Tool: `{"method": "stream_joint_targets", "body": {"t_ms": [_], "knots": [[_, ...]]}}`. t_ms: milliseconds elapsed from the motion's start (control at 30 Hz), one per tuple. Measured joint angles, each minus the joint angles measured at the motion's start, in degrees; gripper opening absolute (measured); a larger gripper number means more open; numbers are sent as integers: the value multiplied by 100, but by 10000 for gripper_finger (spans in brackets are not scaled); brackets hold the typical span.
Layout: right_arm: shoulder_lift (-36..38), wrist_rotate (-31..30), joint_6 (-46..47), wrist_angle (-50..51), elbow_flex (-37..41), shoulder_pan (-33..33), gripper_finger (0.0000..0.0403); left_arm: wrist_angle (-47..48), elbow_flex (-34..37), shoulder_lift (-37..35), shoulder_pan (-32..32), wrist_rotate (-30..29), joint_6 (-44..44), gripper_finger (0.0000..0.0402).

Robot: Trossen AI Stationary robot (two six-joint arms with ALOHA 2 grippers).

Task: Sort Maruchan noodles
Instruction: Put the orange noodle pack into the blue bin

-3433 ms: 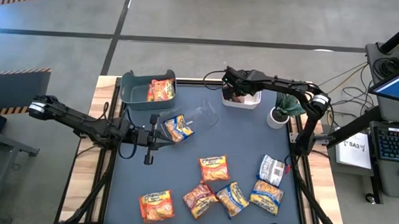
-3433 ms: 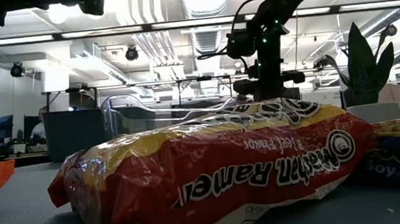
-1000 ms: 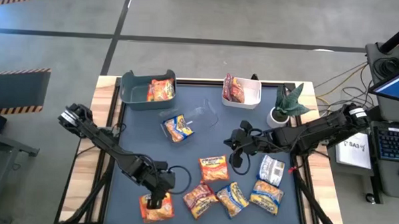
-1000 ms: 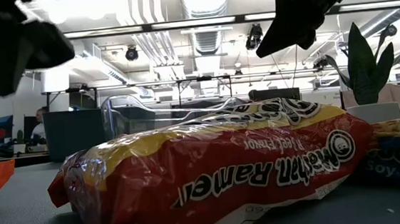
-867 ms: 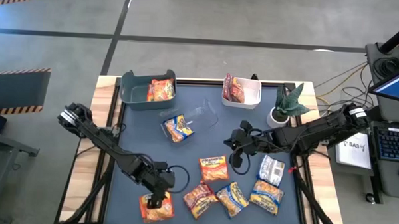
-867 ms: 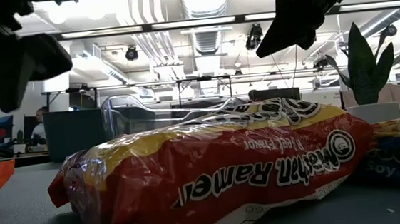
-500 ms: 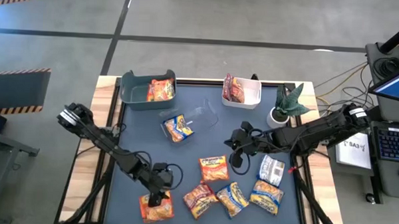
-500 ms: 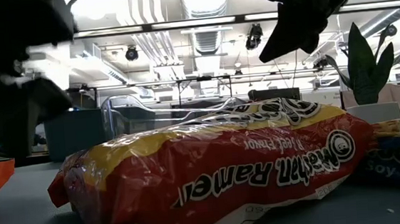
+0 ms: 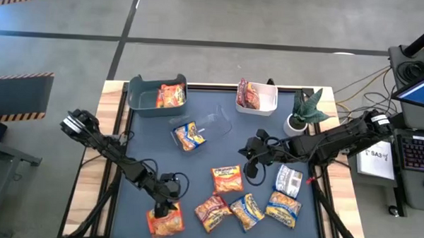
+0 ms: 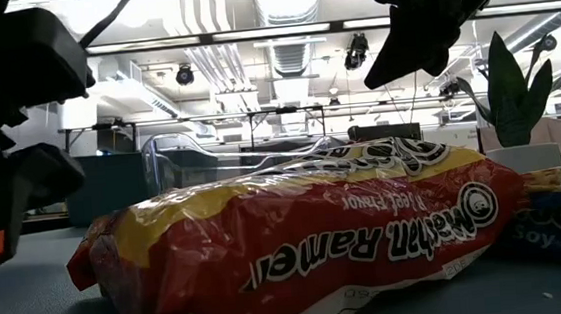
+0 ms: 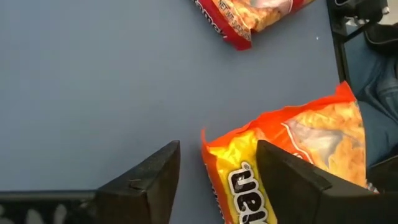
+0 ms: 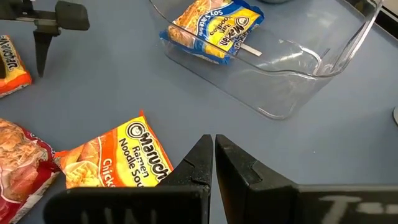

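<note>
Several Maruchan noodle packets lie flat on the blue-grey table. An orange one (image 9: 167, 222) is at the near left, with my left gripper (image 9: 162, 208) low over its far edge. The gripper is open, a finger on either side of the packet's corner (image 11: 211, 140). Others are an orange (image 9: 227, 179), a dark red (image 9: 211, 211) and two blue-yellow packets (image 9: 248, 211). My right gripper (image 9: 253, 163) hangs shut above the table's middle right and holds nothing. My left gripper slants down over the orange packet's corner (image 11: 214, 149), which lies between its open fingers. One finger (image 11: 292, 180) shows in front of the packet. I cannot tell whether it touches. The packet lies flat on the table.
At the far edge stand a teal bin (image 9: 138, 95) holding an orange packet and a white bin (image 9: 266, 100) holding a dark red one. A clear bin (image 9: 215, 123) holds a blue-yellow packet. A potted plant (image 9: 304, 111) stands far right, and a silver-white packet (image 9: 289, 180) lies right.
My left gripper has sunk toward the orange packet at the near left and tipped more steeply downward. The packets have stayed where they were.
</note>
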State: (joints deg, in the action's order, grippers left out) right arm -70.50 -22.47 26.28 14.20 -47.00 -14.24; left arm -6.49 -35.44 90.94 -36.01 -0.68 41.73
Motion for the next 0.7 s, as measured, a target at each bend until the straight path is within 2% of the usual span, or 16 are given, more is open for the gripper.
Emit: {"method": "stream_joint_targets", "body": {"t_ms": [367,500,700], "knots": [[0,-6,31,-14,0,0,9,35,33,-9,25,49,-541,31],[0,-8,31,-13,0,0,9,131,46,-6,71,-186,-563,4],[0,-12,16,-11,0,0,9,402,68,-92,104,-458,-537,1]]}}
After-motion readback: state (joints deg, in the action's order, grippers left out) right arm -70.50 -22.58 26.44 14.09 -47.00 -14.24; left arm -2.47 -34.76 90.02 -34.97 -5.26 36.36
